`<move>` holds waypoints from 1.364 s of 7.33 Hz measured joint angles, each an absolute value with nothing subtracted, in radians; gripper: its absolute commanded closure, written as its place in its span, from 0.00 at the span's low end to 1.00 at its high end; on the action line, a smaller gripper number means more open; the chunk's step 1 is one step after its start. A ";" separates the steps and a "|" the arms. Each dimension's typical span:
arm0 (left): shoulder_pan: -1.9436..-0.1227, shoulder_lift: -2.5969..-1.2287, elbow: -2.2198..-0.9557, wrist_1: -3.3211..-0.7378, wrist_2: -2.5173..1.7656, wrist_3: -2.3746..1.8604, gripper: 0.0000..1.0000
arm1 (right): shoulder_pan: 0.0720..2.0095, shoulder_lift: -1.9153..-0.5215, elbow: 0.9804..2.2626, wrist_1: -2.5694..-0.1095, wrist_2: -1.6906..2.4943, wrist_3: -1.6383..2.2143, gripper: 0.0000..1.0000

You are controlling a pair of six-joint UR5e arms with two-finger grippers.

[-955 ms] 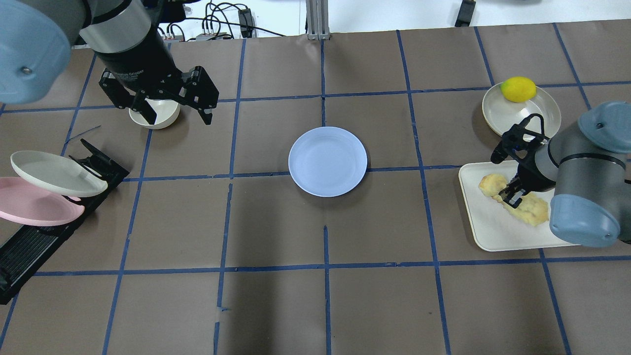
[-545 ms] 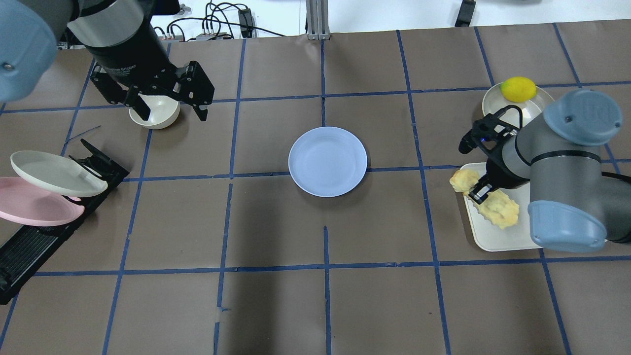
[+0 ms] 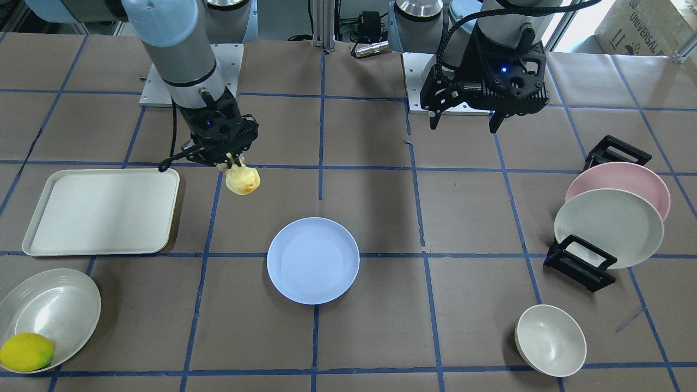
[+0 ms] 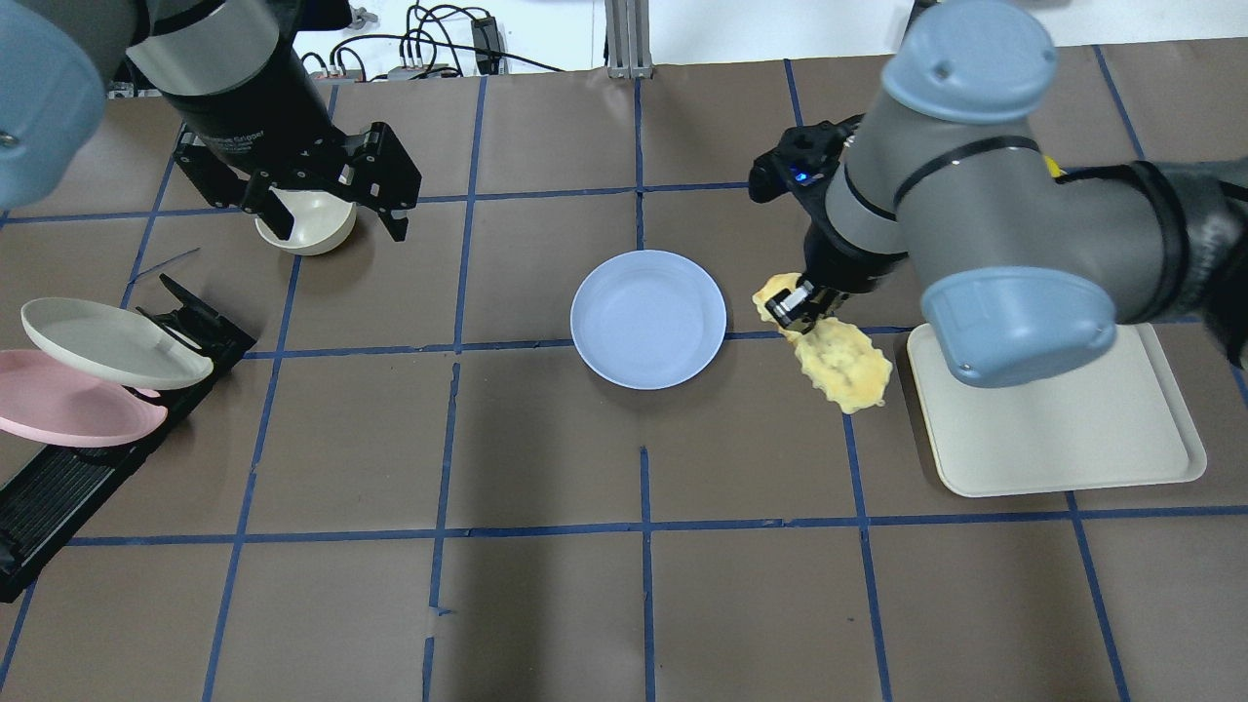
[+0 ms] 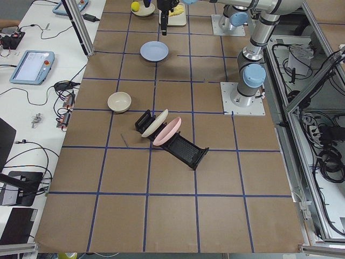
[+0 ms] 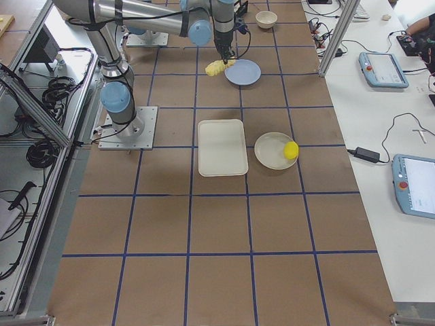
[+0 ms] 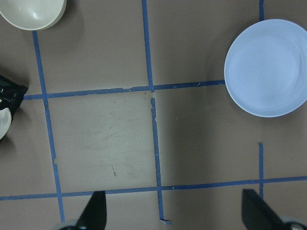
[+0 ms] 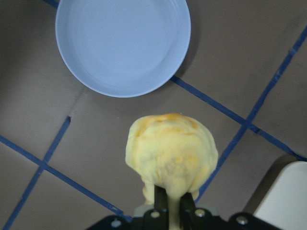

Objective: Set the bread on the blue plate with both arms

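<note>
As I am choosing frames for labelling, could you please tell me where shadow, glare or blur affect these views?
Overhead exterior: broad soft shadows darken the table below the blue plate. Exterior front-facing: a mild sheen on the cream dish holding the lemon. Left wrist: the left gripper is soft-edged at the bottom edge. Right wrist: the bread is in sharp focus.

Right tool [image 8: 173,201] at bottom edge, two black fingers [image 8: 160,200] close together, pinching bread [image 8: 170,155] between them. Bread seen end-on: pale yellow, bumpy, browner patch near its top. Blue plate [image 8: 123,43] in upper left, nothing on it, strip of brown surface [image 8: 62,129] between plate and bread. Blue tape lines [image 8: 225,112] cross surface diagonally. Cream tray [image 8: 285,196], only corner, at lower right edge.
</note>
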State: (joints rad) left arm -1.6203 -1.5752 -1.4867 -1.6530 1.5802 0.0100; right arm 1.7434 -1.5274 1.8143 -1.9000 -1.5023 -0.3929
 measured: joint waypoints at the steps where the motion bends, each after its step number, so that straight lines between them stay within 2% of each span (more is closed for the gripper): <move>1: -1.621 -1.575 -1.479 -1.656 1.581 0.006 0.00 | 1.791 -1.441 1.758 -1.921 -1.501 -0.355 0.84; 4: -1.620 -1.578 -1.466 -1.671 1.581 0.003 0.00 | 1.861 -1.170 1.701 -2.173 -1.500 -0.335 0.82; 7: -1.618 -1.584 -1.454 -1.675 1.581 0.003 0.00 | 1.906 -1.079 1.619 -2.234 -1.502 -0.330 0.80; 8: -1.617 -1.586 -1.453 -1.674 1.580 0.004 0.00 | 1.915 -1.057 1.603 -2.239 -1.500 -0.329 0.63; 9: -1.617 -1.587 -1.453 -1.672 1.581 0.004 0.00 | 1.920 -1.040 1.592 -2.243 -1.500 -0.330 0.01; 10: -1.617 -1.588 -1.453 -1.672 1.580 0.005 0.00 | 1.922 -1.031 1.585 -2.246 -1.505 -0.332 0.00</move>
